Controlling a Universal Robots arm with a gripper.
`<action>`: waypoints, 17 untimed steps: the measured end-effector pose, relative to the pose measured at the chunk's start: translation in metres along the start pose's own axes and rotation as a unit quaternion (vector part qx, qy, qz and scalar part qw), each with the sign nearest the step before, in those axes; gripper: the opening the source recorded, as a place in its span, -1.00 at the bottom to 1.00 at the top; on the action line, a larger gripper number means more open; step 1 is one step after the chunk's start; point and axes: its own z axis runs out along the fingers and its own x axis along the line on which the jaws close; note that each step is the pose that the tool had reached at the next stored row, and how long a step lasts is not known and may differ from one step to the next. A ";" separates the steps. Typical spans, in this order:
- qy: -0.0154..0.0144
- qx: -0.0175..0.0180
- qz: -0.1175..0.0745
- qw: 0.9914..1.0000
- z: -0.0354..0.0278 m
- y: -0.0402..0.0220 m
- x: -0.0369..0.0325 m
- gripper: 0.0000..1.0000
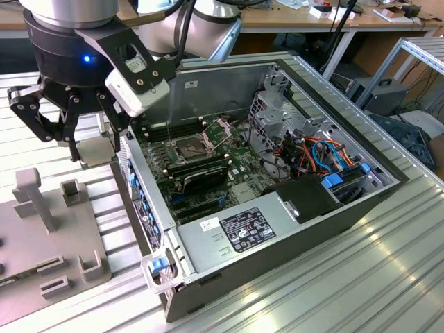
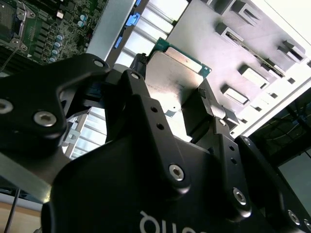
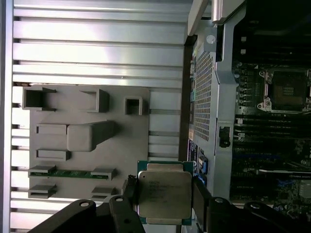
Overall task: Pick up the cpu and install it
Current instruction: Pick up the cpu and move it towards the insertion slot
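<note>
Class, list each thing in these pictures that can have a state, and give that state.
gripper: shut on the cpu, outside the computer case.
cpu: held between the fingers, not yet installed.
socket: empty, metal frame open.
computer case: side open, inside exposed.
fixture plate: flat beside the case, a green strip in one holder.

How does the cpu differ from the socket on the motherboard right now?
The cpu shows a pale silvery face with a green rim; the socket is a dark square inside a metal frame. The cpu is gripped in the claw outside the computer case, over the table between the grey fixture plate and the case; the socket sits fixed on the motherboard inside the case. Both are square.
</note>
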 end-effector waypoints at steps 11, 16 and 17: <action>0.000 0.000 0.000 1.000 -0.0004 -0.0001 -0.0016 0.09; 0.000 0.000 0.000 1.000 -0.0006 -0.0005 -0.0124 0.09; 0.000 0.000 0.000 1.000 -0.0007 -0.0006 -0.0157 0.09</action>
